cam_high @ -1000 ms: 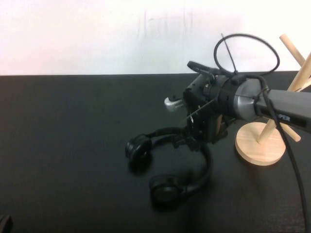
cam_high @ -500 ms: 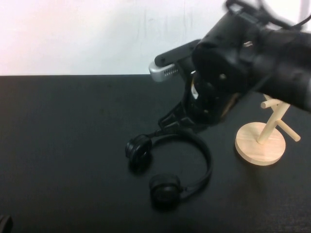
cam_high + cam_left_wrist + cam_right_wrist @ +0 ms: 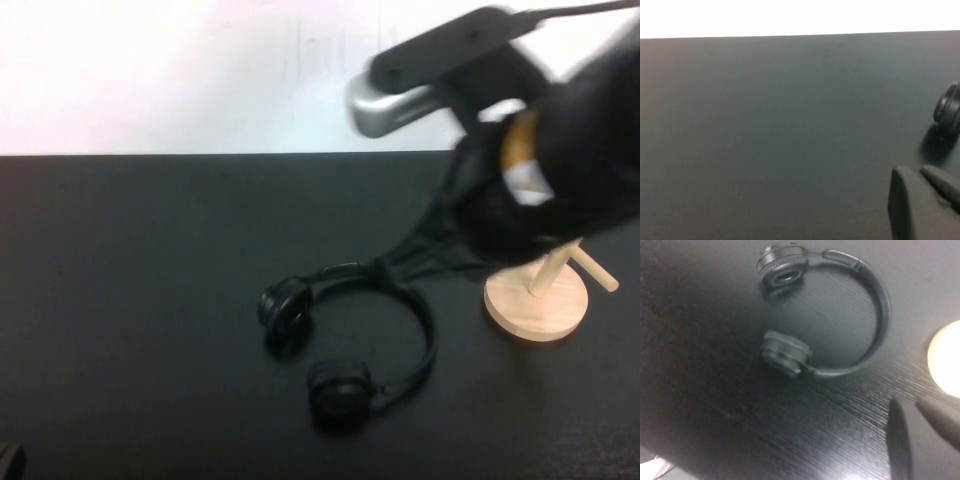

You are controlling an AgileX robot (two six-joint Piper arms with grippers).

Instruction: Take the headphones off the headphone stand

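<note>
The black headphones (image 3: 340,388) lie flat on the black table, left of the headphone stand (image 3: 535,302), with both ear cups and the headband resting on the surface. In the right wrist view the headphones (image 3: 786,353) show whole, lying apart from the stand's wooden base (image 3: 946,360). My right gripper (image 3: 385,270) hangs above the table between headphones and stand, shut and empty; its fingers (image 3: 912,402) are pressed together. My left gripper (image 3: 914,171) rests low at the table's near left, shut and holding nothing, with one ear cup (image 3: 950,107) at the view's edge.
The black table (image 3: 150,260) stretches bare to the left, ending at a white wall behind. My right arm's bulky wrist (image 3: 570,150) hides the upper part of the stand. A bit of the left arm (image 3: 8,460) shows at the near left corner.
My right gripper was down on the headband with open jaws. It has since shut and risen up and to the right. The headphones stay lying on the table.
</note>
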